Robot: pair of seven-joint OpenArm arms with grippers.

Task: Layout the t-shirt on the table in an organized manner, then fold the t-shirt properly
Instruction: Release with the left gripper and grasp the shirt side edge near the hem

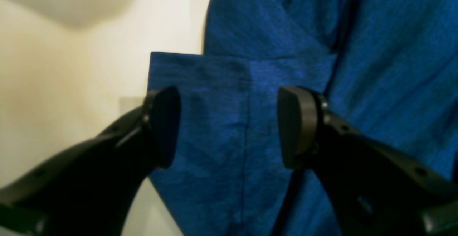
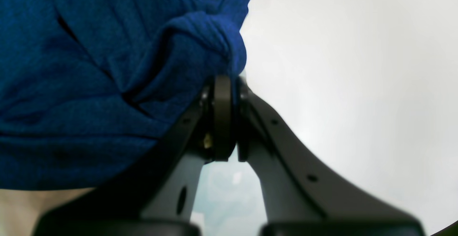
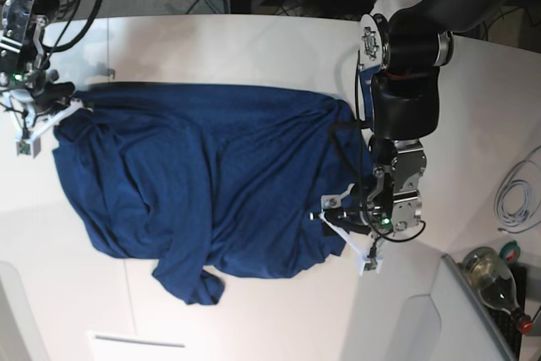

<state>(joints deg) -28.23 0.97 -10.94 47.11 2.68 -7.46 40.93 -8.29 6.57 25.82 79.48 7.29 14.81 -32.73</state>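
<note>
The dark blue t-shirt (image 3: 211,175) lies spread but wrinkled across the white table (image 3: 254,40), with one bunched corner near the front edge. My left gripper (image 1: 230,126) is open, its black fingers (image 1: 162,126) standing wide on either side of a folded hem flap of the t-shirt (image 1: 222,85). In the base view, that gripper (image 3: 347,238) hovers at the shirt's right edge. My right gripper (image 2: 227,85) is shut on a gathered fold of the t-shirt (image 2: 200,39), and in the base view the right gripper (image 3: 46,120) sits at the shirt's far left corner.
A glass bottle (image 3: 494,281) and a roll of tape (image 3: 510,251) lie off the table's right corner. A white cable (image 3: 517,196) rests on the table's right side. Cables and equipment crowd the floor beyond the far edge.
</note>
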